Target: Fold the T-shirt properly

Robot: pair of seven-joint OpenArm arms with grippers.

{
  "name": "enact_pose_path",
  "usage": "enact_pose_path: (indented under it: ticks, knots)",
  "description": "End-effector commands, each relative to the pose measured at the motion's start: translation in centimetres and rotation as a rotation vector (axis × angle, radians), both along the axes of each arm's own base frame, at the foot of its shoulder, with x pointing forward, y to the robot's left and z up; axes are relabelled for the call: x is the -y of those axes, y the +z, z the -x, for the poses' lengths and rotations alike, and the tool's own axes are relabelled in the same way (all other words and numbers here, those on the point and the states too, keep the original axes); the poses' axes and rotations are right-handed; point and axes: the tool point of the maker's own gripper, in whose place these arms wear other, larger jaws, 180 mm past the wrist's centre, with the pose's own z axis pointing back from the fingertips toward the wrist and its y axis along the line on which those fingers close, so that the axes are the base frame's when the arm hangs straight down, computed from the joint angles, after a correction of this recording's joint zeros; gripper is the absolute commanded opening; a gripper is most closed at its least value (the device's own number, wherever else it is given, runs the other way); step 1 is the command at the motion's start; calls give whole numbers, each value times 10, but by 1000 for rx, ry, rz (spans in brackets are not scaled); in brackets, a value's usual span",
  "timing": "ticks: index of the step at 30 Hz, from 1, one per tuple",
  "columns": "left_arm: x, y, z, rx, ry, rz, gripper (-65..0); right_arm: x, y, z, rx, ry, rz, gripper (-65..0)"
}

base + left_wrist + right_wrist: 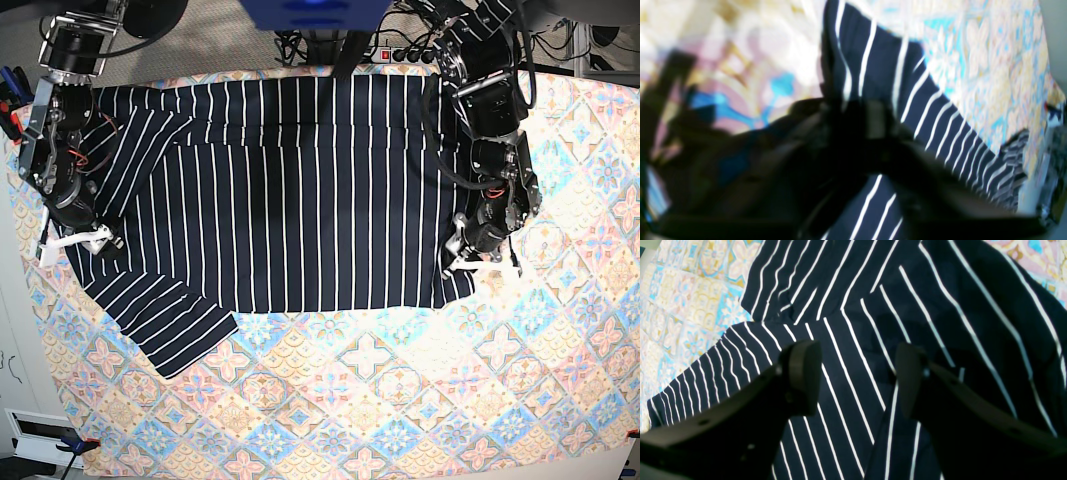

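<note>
The left gripper (468,258) is down at the shirt's lower corner on the right of the overhead view. In its own blurred wrist view, its dark fingers (873,133) appear pinched together on a raised ridge of the T-shirt (300,190), with striped fabric rising between them. The right gripper (857,376) hovers with jaws apart over flat striped cloth, holding nothing; in the overhead view it sits on the left by the sleeve. The T-shirt, dark navy with thin white stripes, lies spread wide across the pastel floral tablecloth (400,400), between the two arms. One sleeve angles out toward the lower left. The cloth under the right gripper shows overlapping folds, stripes meeting at angles.
</note>
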Motion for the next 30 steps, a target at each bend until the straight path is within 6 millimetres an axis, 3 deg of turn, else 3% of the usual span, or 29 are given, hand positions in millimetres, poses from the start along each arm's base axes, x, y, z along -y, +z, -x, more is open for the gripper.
enact_pose_path:
  ticks: [1,6,13,20,30]
  knots:
    - [2,5,-5,6,-8,2,-650,12,20,-10,55,-1,38,-297]
    - [1,6,-5,9,-8,1,-650,28,29,-14,54,6,85,-297]
    - [-9,24,2,60,-11,-52,-650,60,45,-28,6,27,362,-297]
    - [-9,40,16,68,-59,-82,-650,44,17,-56,-94,230,495,-297]
    - [-13,39,37,68,-50,-77,-650,54,-10,-90,-110,370,595,-295]
